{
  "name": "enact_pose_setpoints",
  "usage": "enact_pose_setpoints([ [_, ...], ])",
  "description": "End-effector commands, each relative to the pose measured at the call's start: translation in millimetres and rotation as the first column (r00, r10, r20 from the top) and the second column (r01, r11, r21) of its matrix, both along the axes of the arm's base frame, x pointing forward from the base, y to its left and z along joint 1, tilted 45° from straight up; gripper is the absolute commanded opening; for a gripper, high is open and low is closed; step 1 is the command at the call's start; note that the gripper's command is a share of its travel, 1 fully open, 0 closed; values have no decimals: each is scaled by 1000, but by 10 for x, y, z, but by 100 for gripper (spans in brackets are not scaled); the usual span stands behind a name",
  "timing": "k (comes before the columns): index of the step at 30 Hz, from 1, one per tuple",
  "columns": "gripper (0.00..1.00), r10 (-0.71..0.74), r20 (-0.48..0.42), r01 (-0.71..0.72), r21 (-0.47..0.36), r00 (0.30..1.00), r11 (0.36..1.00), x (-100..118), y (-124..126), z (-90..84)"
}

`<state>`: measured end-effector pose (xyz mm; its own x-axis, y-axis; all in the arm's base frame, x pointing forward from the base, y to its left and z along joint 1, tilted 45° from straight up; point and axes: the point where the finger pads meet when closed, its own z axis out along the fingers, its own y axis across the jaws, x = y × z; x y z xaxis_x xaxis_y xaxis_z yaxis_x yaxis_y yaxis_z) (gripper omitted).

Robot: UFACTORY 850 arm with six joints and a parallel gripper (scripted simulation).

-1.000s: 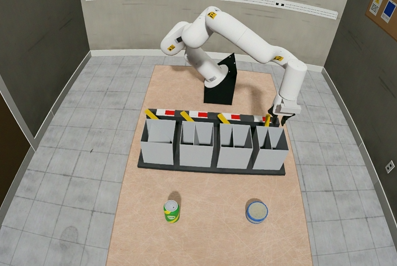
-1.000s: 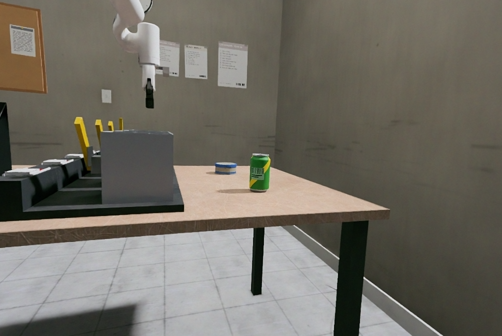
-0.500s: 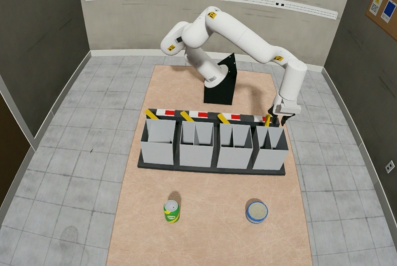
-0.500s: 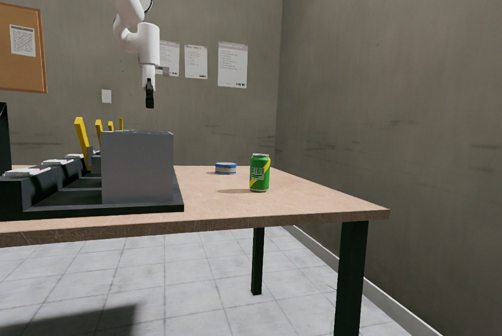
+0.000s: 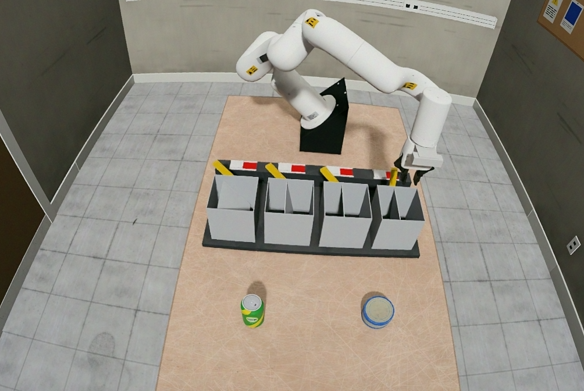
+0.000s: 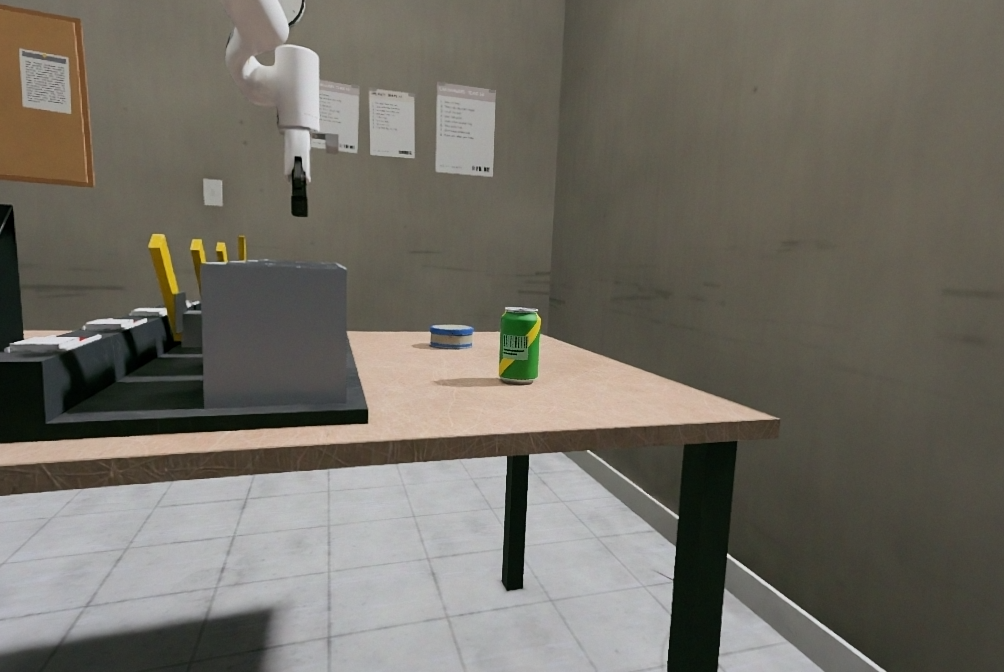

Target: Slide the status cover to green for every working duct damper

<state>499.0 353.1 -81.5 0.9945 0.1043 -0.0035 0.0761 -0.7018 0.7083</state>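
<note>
Four grey open-topped dampers stand in a row on a black base board (image 5: 302, 248) (image 6: 281, 414): the first (image 5: 232, 219), second (image 5: 288, 223), third (image 5: 345, 226) and fourth (image 5: 396, 229). The nearest one hides the others in the side view (image 6: 273, 332). Behind each is a status slider showing red: (image 5: 249, 165), (image 5: 298, 168), (image 5: 346, 171), (image 5: 381, 174). The first three yellow levers (image 5: 222, 167) (image 5: 274, 170) (image 5: 328, 174) lean left. The fourth lever (image 5: 393, 176) (image 6: 241, 247) stands upright. My gripper (image 5: 408, 174) (image 6: 299, 198) is partly open and empty. It hangs above and just right of the fourth lever.
A green can (image 5: 252, 310) (image 6: 519, 345) and a blue round tin (image 5: 377, 312) (image 6: 451, 336) stand on the table in front of the dampers. The arm's black pedestal (image 5: 325, 128) stands behind the sliders. The table's right edge is close to the fourth damper.
</note>
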Motion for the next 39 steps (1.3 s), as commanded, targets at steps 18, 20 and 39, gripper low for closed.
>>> enact_pose_setpoints([
  [18, 39, 1, 2, -1, 2, 1000, 1000, 5, 12, 9],
  [20, 39, 1, 2, -1, 2, 1000, 1000, 5, 12, 9],
  [39, 39, -3, -11, 4, 94, 1000, 996, -740, -288, 16],
])
